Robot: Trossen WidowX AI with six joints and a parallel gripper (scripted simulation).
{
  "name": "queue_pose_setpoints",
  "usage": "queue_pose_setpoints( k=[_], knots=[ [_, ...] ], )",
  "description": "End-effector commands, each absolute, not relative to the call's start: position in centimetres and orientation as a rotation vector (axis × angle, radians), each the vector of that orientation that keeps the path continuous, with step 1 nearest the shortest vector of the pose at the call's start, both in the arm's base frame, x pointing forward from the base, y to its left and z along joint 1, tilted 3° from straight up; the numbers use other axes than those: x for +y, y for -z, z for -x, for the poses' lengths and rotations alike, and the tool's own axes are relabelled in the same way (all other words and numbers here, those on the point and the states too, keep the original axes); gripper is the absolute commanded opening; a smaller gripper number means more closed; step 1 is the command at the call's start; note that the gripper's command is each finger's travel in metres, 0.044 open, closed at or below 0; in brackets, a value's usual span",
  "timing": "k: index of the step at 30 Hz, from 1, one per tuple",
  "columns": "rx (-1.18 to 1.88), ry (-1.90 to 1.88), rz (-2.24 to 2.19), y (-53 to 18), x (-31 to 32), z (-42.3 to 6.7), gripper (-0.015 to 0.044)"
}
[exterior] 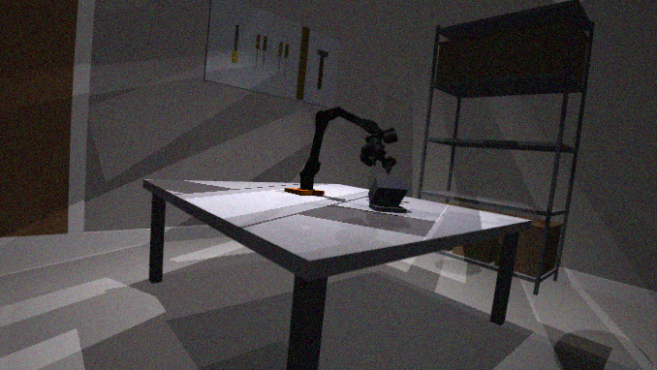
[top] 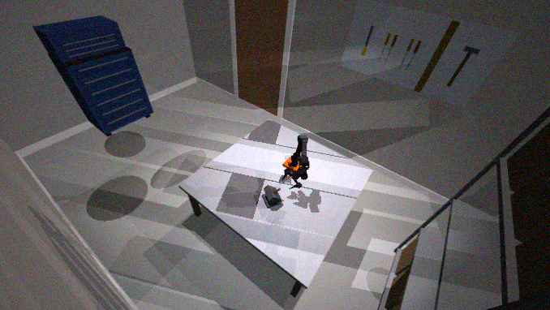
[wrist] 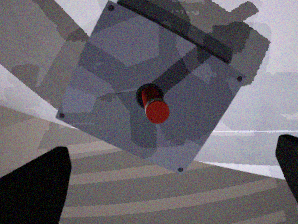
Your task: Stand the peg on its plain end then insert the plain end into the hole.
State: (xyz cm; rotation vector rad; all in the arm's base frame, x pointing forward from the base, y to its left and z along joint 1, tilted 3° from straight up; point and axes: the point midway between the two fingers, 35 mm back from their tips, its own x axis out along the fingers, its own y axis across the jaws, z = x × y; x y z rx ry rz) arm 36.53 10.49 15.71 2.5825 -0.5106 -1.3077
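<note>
The red peg (top: 277,189) (wrist: 157,111) sits in the hole of the dark sloped panel (top: 271,198) (exterior: 388,194) (wrist: 113,50). Only its banded end sticks out of the panel's face. In the wrist view I look almost straight down its axis, and its white band shows only as a thin sliver. My gripper (top: 290,181) (exterior: 383,165) (wrist: 178,152) is open wide and empty. It hangs above and behind the panel, clear of the peg. Its two dark fingers show at the lower corners of the wrist view.
The panel stands on a grey table (top: 308,239) (exterior: 291,232), near the arm's orange base plate (top: 289,162) (exterior: 304,192). A metal shelf rack (exterior: 504,145) stands behind the table, and a blue tool cabinet (top: 97,73) stands by the far wall.
</note>
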Motion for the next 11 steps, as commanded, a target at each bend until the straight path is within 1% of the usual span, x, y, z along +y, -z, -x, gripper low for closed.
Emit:
queue_pose_setpoints(
  k=[1,11],
  knots=[
    [-0.517,1.295,-2.598,-16.56,10.82,-36.19,0.0440],
    [-0.517,1.295,-2.598,-16.76,10.96,-35.98,0.0440]
  ],
)
